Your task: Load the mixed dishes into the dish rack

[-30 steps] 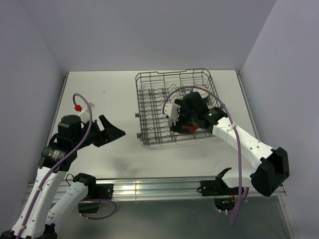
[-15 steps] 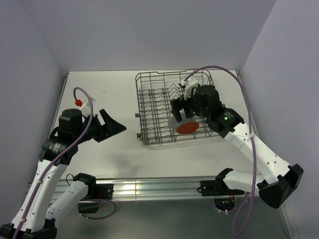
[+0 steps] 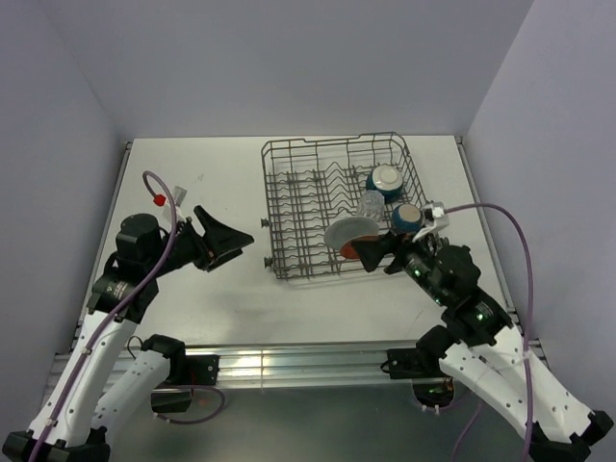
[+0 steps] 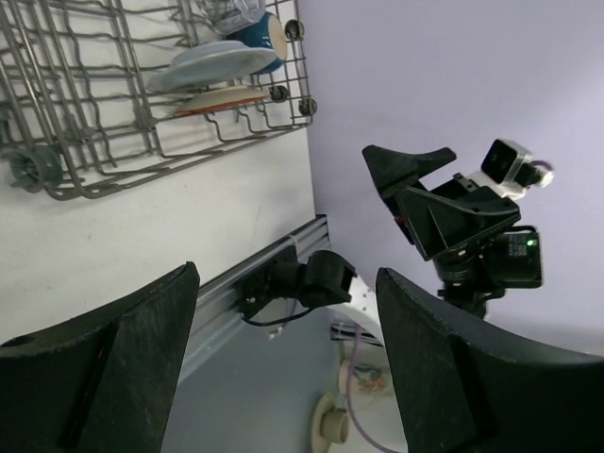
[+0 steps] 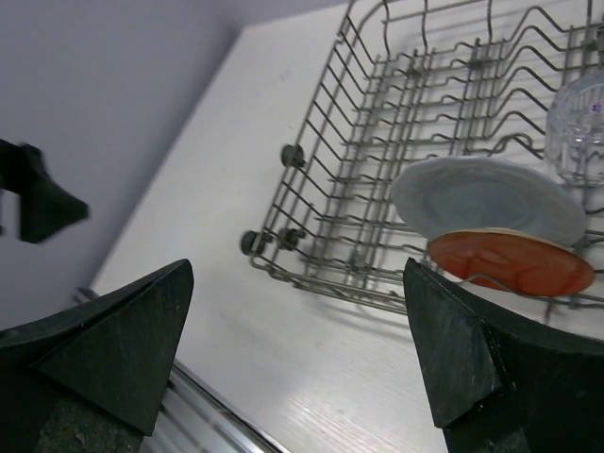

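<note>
props red-orange plate [image 3: 360, 250] tilted against pale blue-grey plate [image 3: 346, 231], likely so dish rack [image 3: 298, 207] tines brace both | holds right gripper [image 3: 383, 258] released, empty, beside rack | holds left gripper [image 3: 241, 244] released, empty

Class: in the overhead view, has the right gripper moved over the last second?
Yes: the right gripper pulled back from inside the dish rack to its near edge.
</note>
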{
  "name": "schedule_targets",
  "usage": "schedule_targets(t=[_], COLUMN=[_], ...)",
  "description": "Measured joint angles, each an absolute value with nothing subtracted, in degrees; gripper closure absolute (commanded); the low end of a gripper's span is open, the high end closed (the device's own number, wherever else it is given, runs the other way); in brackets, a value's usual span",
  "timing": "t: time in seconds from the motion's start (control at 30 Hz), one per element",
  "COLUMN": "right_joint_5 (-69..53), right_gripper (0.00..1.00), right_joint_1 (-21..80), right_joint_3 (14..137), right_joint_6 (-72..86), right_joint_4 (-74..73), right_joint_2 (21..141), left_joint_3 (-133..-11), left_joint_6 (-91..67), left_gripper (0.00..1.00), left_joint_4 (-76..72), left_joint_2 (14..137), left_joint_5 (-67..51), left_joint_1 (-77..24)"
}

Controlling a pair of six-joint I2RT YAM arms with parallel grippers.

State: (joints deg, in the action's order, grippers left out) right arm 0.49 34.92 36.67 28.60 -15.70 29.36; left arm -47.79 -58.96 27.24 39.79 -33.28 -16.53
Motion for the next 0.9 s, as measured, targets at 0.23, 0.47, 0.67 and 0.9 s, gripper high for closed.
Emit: schedule_targets(t=[0.23, 0.47, 0.67, 0.9], right_joint_5=[3.2, 4.8, 6.9, 9.7], right_gripper=[0.0, 0.0, 0.0, 0.0], right_joint_1=[34.9, 34.9, 34.9, 34.9], right_joint_3=[28.6, 20.8, 19.0, 18.3], right_joint_6=[41.5, 52.6, 58.6, 62.9], right_joint_4=[-15.7, -20.9, -25.8, -35.0], right_joint_2=[16.8, 3.0, 0.3, 0.3], left_joint_3=[-39.6, -28.2, -17.0, -4.3], left_joint_6=[-67.0, -76.5, -87.4, -102.2], left_gripper=[0.18, 0.18, 0.18, 0.17], left_joint_4=[18.9, 10.3, 2.2, -1.0], left_joint_2=[36.8, 28.9, 17.9, 1.5], left_joint_5=[-36.6, -39.5, -41.0, -40.5], left_joint_1=[-16.1, -14.0, -11.8, -11.4])
